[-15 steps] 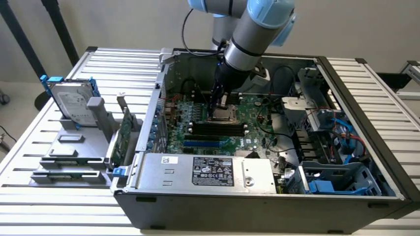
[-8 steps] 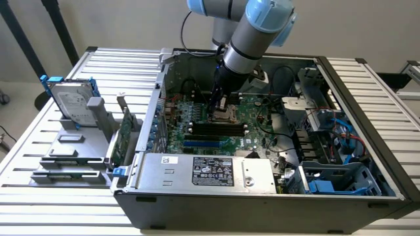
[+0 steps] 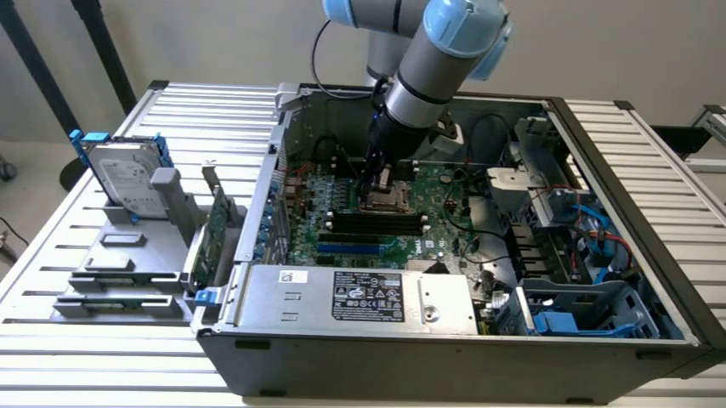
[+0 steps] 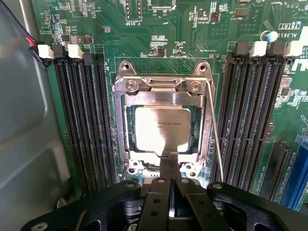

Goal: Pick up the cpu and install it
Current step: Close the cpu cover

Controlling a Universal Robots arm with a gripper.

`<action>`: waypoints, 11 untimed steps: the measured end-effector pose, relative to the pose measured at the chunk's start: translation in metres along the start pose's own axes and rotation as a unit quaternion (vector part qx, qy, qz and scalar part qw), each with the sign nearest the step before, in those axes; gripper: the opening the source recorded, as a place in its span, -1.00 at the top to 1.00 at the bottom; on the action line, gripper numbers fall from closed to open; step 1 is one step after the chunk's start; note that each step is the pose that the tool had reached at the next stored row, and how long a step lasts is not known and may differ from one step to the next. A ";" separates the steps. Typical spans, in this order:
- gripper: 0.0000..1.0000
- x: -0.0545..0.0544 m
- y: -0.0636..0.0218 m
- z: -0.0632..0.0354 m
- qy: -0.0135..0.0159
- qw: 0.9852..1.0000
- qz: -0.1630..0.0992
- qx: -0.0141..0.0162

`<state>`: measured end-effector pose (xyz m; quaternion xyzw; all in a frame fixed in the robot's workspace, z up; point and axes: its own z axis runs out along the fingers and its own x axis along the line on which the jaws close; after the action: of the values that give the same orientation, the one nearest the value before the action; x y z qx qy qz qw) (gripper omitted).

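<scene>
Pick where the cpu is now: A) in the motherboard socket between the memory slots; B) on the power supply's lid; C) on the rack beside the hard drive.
A: the cpu lies inside the metal socket frame, with the gripper at its edge.

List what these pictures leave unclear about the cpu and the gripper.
- Wrist view: the cpu edge nearest the shut gripper is covered by it.
- Wrist view: the camera looks along the gripper, so I cannot tell if it touches the cpu or hangs just above it.
- Wrist view: the print on the cpu is too small to read.
- Exterior view: the socket is partly behind the gripper, and the cpu is too small to tell.
</scene>
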<state>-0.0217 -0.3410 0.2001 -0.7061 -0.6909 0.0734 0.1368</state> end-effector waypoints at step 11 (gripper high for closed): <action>0.79 0.000 -0.0245 -0.0105 0.019 1.000 -0.005 0.007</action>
<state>-0.0420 -0.3414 0.2174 -0.7028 -0.6913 0.0642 0.1549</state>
